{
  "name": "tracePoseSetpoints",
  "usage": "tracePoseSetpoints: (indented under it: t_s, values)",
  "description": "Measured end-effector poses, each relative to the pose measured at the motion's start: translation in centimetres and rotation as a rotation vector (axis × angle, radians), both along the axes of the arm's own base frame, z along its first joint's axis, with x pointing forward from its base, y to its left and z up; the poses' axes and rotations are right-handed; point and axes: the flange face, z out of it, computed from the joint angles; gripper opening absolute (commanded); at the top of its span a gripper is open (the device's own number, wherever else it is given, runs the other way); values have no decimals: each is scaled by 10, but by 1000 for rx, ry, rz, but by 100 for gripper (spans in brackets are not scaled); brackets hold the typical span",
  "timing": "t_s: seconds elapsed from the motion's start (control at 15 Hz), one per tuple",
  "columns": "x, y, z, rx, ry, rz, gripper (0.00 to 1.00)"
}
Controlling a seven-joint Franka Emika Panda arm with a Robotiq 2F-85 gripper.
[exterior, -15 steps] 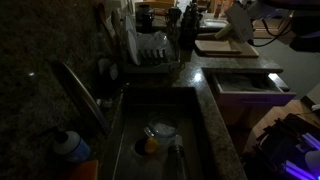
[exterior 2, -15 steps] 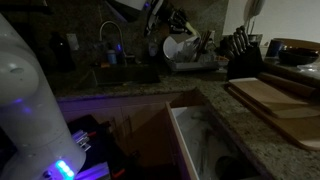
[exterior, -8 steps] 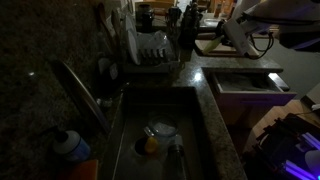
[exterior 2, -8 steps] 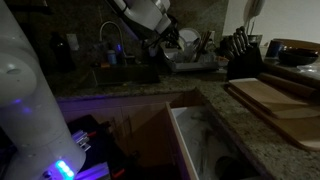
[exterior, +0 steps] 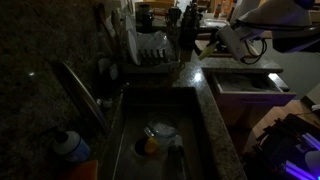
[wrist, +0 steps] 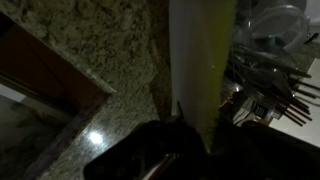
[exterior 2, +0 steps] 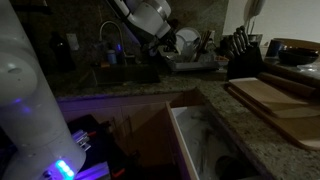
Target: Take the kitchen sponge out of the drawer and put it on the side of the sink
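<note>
1. Wrist view: the kitchen sponge (wrist: 203, 60) is pinched at its near end by the jaws, which are closed narrowly on it. Its long axis runs straight up the picture, away from the wrist. Speckled granite tabletop (wrist: 120, 60) lies below it, and the dish rack (wrist: 270, 85) is to the right.
2. In an exterior view, the arm (exterior: 262, 15) reaches over the granite between the open drawer (exterior: 245, 82) and the sink (exterior: 185, 120). The sponge is therefore out of the drawer and carried in the air, and it can be picked out here.
3. In an exterior view, the arm (exterior 2: 150, 18) hangs near the faucet (exterior 2: 108, 35). It is probably held high to clear the rack. Gripping one end likely leaves the block's length free to lie flat beside the basin.
</note>
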Motion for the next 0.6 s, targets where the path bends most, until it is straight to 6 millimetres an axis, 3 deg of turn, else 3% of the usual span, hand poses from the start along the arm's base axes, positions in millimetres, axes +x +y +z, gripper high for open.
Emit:
tracePoseSetpoints:
  t_s: [0.33, 0.6]
  values:
    - [8, 73, -40, 8, 65, 192, 3]
    - [-9, 93, -113, -28, 213, 321, 3]
